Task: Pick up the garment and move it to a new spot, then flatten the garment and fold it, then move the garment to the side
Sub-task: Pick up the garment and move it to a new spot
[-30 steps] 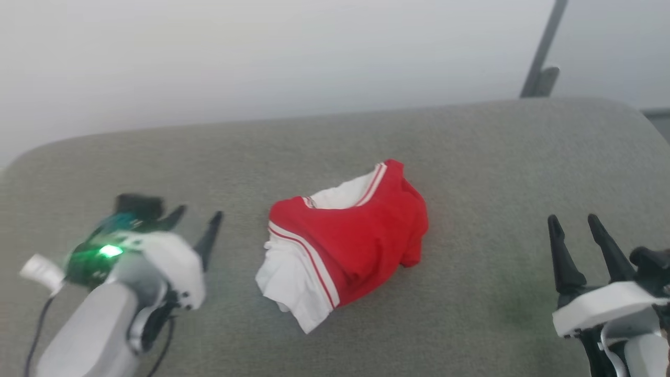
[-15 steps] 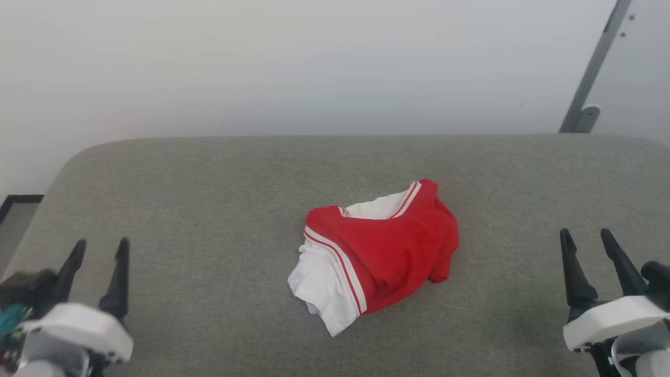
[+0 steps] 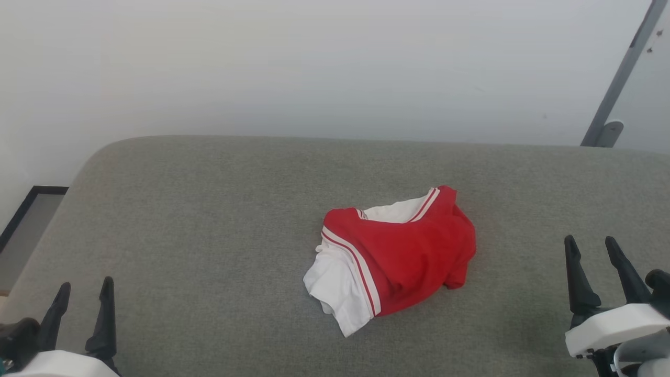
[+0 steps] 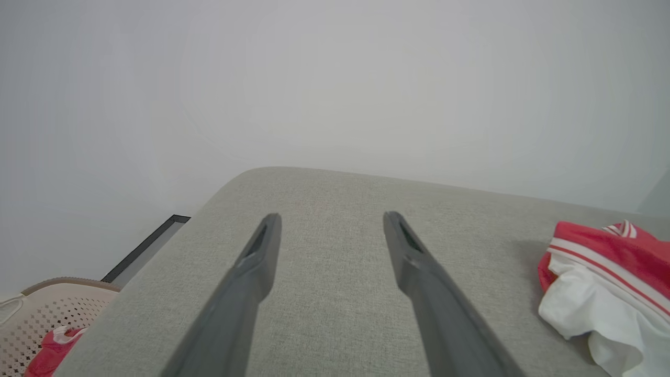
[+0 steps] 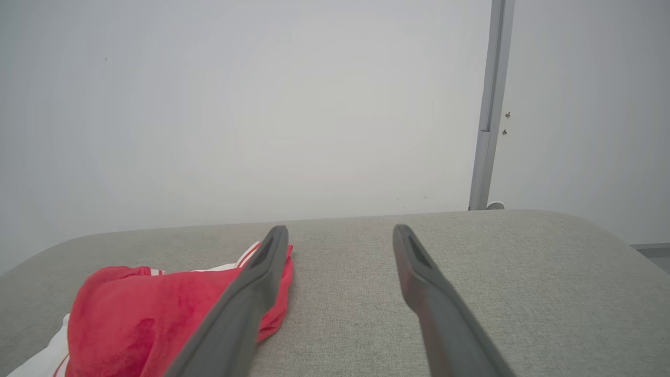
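Observation:
The garment [image 3: 398, 256] lies crumpled in a heap near the middle of the grey padded surface [image 3: 209, 220], red body uppermost, a white sleeve with striped trim hanging toward the front. It also appears at the right edge of the left wrist view as the garment [image 4: 612, 272] and at the lower left of the right wrist view as the garment [image 5: 152, 314]. My left gripper [image 3: 84, 290] stands open at the lower left, well apart from the cloth. At the lower right my right gripper [image 3: 591, 245] is open too, clear of the shirt. Nothing sits between either pair of fingers.
A pale wall runs behind the surface. A grey post [image 3: 623, 78] rises at the back right. Beyond the surface's left edge stands a beige perforated basket [image 4: 47, 319] holding red cloth, beside a dark strip on the floor [image 3: 21, 214].
The head camera has shifted, so the whole picture moved. My left gripper has drawn back from beside the garment to the lower left corner. The garment lies as before.

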{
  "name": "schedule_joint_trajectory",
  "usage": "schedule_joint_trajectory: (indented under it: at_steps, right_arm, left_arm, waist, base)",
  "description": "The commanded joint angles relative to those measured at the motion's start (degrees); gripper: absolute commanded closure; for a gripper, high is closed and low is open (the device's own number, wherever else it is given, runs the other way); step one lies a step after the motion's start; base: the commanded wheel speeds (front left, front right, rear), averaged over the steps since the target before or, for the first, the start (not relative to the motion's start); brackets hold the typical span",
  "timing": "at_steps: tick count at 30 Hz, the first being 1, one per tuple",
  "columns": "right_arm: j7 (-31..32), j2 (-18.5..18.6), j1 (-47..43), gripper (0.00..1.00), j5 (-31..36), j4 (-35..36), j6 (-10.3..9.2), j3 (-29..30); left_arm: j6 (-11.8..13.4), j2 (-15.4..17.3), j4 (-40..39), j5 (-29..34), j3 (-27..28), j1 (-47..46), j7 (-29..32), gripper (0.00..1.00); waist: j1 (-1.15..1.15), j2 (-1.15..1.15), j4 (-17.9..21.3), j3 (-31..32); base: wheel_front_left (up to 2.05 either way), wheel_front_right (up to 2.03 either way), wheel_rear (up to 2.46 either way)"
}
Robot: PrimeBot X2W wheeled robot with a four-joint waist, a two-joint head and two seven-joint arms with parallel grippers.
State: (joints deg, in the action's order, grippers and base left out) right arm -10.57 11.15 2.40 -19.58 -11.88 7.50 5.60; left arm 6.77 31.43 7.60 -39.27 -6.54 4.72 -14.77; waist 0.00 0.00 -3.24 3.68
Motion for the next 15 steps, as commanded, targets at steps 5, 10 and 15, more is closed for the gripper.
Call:
schedule_joint_trajectory:
  at_steps: [5,10,15]
  right_arm:
    - [0.2,-0.28,-0.88,0.0,-0.06,0.38,-0.02,0.11]
    - [0.3,-0.49,-0.63,0.0,0.16,0.53,-0.02,-0.15]
    - [0.28,-0.47,-0.65,0.0,0.02,0.81,-0.02,-0.23]
  left_arm:
    - [-0.45,-0.55,-0.86,0.4,1.22,1.13,-0.46,0.0]
    - [-0.83,-0.75,-1.11,0.83,1.65,1.18,-0.51,0.0]
    - [-1.35,-0.68,-1.66,0.93,1.27,1.09,-0.21,0.0]
  waist:
    - [0.0,0.0,-0.59,0.23]
    - [0.0,0.0,-0.63,0.22]
    - [0.0,0.0,-0.37,0.08]
  base:
    - [0.0,0.0,0.0]
    - [0.0,0.0,0.0]
    - [0.0,0.0,0.0]
